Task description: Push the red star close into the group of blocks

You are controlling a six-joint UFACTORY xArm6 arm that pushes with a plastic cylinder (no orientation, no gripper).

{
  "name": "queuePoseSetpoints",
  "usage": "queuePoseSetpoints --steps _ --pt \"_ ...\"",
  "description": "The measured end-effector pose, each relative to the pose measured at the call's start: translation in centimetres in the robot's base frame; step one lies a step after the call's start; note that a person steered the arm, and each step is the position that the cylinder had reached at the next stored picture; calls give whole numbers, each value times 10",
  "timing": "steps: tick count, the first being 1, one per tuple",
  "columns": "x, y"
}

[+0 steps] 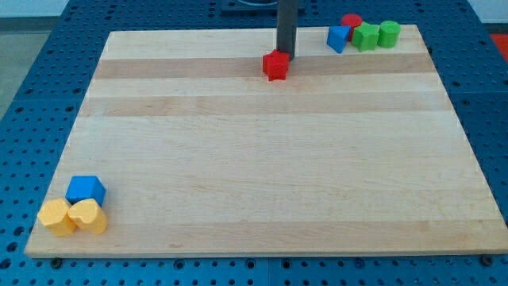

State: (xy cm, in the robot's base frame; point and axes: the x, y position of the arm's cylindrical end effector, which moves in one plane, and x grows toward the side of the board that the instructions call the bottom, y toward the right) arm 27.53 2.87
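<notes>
Three blocks huddle at the near left corner: two yellow ones and a blue cube. Far across the bare board sits the red star, apart from the far-right group: blue block, red cylinder, green star, green cylinder. The rod's tip touches the star's far right side; there is no claw, nothing grasped. It probably needs to get round to the left.

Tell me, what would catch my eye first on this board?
Probably the dark rod near the view's top, my tip right beside the red star on its upper right. Next, the cluster at top right: blue block, red block, two green blocks.
</notes>
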Motion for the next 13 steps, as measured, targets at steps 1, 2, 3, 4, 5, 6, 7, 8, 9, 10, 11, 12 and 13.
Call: queuePoseSetpoints --steps 1,2,3,4,5,6,7,8,9,10,11,12,13 --pt "-19 -29" --pt "-13 -77" --pt "45 -113" --pt "74 -95" --pt "42 -56" --pt "11 -35" --pt "-4 -4" --pt "-2 24" --pt "16 20" --pt "41 -4" --pt "59 -16" --pt "70 -5" --pt "68 23"
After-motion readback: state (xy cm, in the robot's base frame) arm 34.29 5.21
